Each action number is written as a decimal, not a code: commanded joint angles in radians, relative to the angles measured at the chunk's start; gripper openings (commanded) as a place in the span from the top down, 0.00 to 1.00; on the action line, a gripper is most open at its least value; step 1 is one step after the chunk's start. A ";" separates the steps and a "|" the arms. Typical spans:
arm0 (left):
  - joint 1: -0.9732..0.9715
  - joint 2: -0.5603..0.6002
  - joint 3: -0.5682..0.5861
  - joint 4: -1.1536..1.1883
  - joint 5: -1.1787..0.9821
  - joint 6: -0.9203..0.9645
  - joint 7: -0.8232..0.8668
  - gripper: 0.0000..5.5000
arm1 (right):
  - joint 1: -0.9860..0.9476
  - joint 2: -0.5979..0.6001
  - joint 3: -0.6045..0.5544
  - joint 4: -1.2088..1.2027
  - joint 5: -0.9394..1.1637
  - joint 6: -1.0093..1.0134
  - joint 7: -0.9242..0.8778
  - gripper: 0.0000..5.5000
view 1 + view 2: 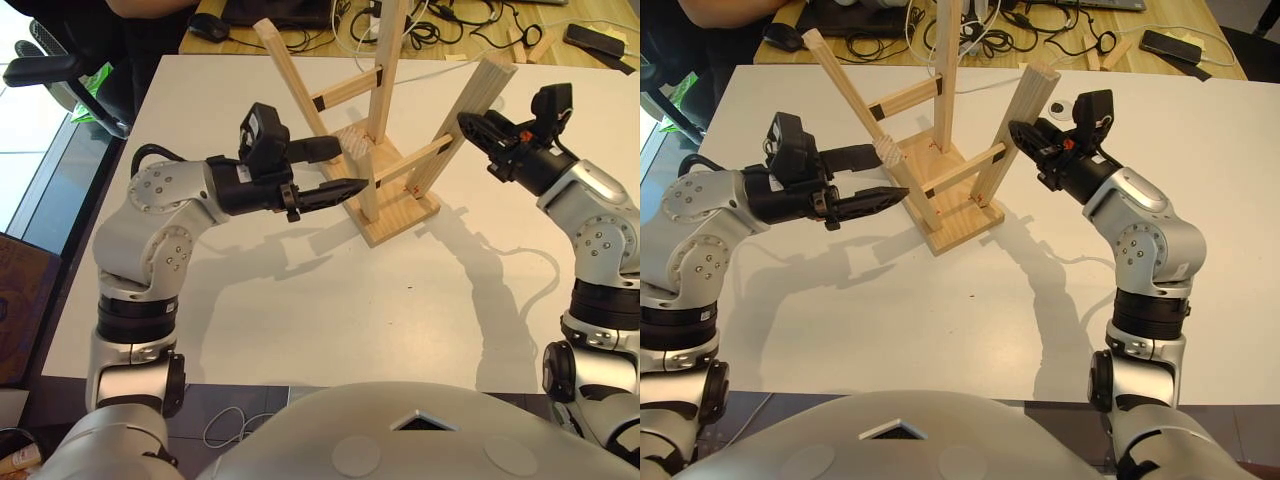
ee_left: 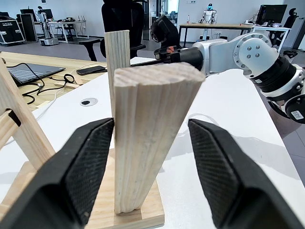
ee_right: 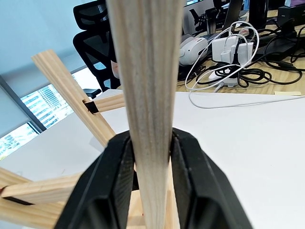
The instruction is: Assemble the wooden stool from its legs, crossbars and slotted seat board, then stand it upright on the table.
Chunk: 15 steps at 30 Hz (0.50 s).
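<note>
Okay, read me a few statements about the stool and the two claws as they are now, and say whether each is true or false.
1. The stool stands upside down, seat board on the table. True.
2. The right claw is open, clear of the stool. False: it is shut on the right-side leg.
3. The left claw is clamped on the nearest leg. False: it is open, with a gap on each side of that leg.
4. A crossbar meets the right-side leg. True.
</note>
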 commanded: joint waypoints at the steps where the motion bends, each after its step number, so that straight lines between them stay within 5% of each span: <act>1: 0.006 -0.009 -0.014 -0.027 -0.007 0.003 0.010 0.48 | -0.004 0.010 0.015 0.001 0.011 0.020 -0.001 0.82; 15: 0.007 -0.027 -0.025 -0.031 -0.001 -0.007 0.037 0.48 | 0.001 0.009 0.020 -0.004 0.011 0.021 0.002 0.82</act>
